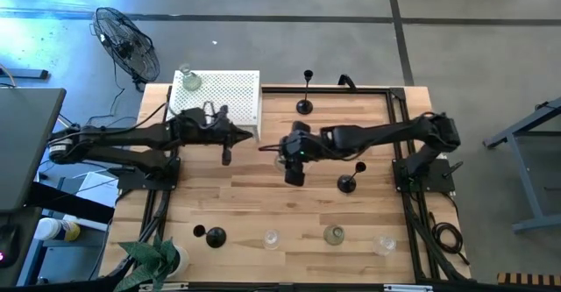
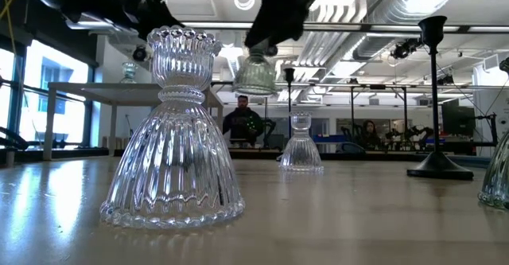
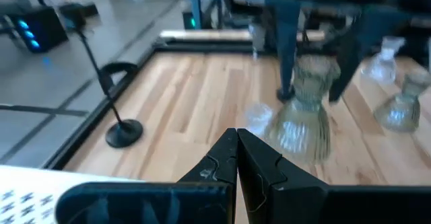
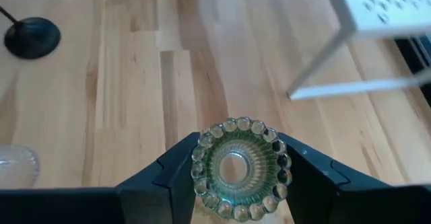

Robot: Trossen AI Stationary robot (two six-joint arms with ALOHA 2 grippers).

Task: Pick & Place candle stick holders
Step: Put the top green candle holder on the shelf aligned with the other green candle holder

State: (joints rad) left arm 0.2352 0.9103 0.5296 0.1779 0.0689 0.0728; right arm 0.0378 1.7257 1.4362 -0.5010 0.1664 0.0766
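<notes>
A: From above, where are the claws?

B: The right claw [image 1: 293,159] sits over the middle of the wooden surface [image 1: 263,204], with a clear glass holder [image 1: 282,160] pinched in it. The left claw [image 1: 226,145] hangs beside the white perforated stand [image 1: 230,95], well apart from that holder. Black holders stand near the far edge [image 1: 305,103], just beside the right arm [image 1: 348,183] and near the front [image 1: 215,236].

A: And at table height?

B: The held glass holder [image 2: 255,73] hangs clear above the surface, under the dark claw. Another glass holder [image 2: 175,138] stands close to the lens, a third [image 2: 300,143] farther back.

A: The left wrist view?

B: The left claw [image 3: 237,158] has its fingers pressed together, holding nothing; the lifted glass holder [image 3: 304,109] is ahead of it.

A: The right wrist?

B: The right claw [image 4: 240,175] clamps the holder's beaded rim [image 4: 240,168] between both fingers.
</notes>
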